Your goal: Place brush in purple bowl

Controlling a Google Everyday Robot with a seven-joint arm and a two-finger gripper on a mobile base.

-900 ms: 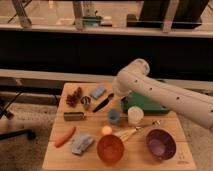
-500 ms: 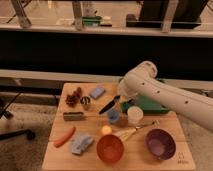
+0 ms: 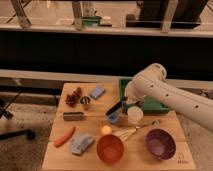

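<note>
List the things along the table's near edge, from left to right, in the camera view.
From the left: orange stick, blue-grey cloth, orange bowl, purple bowl. The gripper hangs farther back, by the brush, left of the white cup.

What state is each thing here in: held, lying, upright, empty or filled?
tool: shut on the brush, above the middle of the table.
brush: held, tilted, not yet in any bowl.
purple bowl: upright, empty.
orange bowl: upright, empty.
white cup: upright.
whisk: lying flat.
carrot: lying flat.
</note>
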